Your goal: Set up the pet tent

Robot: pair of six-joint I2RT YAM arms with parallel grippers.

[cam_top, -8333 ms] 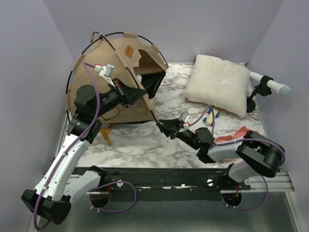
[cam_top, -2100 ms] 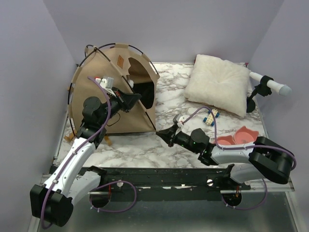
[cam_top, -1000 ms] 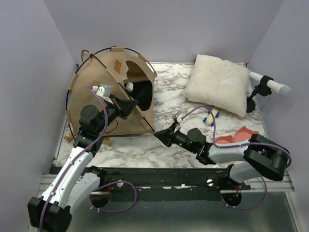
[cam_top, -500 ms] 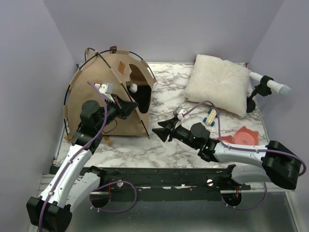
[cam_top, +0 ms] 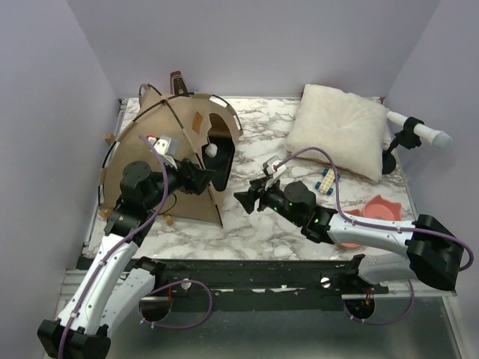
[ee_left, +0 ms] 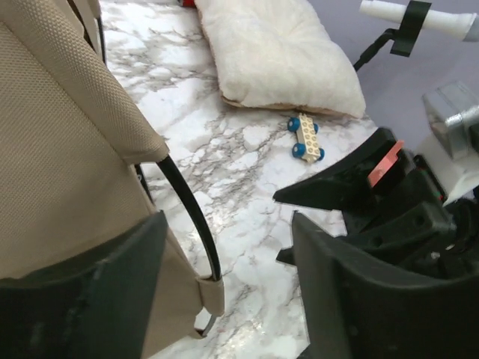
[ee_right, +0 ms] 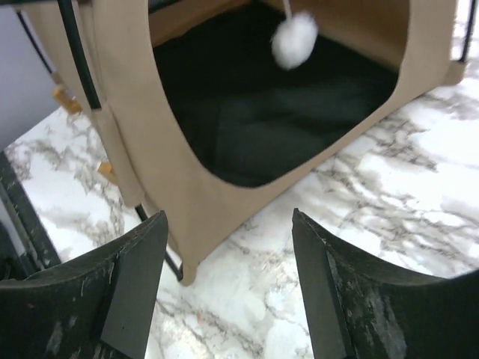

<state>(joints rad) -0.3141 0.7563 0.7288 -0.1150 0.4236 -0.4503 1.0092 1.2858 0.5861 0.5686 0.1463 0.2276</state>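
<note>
The pet tent (cam_top: 183,134) stands at the back left of the table, tan with thin black poles, its arched doorway (ee_right: 284,112) facing right. A white pompom (ee_right: 294,39) hangs over the black lining inside. My left gripper (cam_top: 212,179) is open beside the tent's front right edge, and its wrist view shows a black pole (ee_left: 188,217) and tan fabric (ee_left: 67,149) between the fingertips. My right gripper (cam_top: 241,198) is open a little to the right of the tent's near corner (ee_right: 183,262), with nothing between its fingers.
A white fluffy pillow (cam_top: 337,131) lies at the back right. A small blue-wheeled toy car (cam_top: 325,179) and a pink bowl (cam_top: 374,209) sit near the right arm. A black stand with a white tube (cam_top: 415,131) is at the right edge. Lilac walls close in the table.
Both grippers have opened and let go of the tent. The tent has come down and turned more upright. The right gripper has stayed in nearly the same place.
</note>
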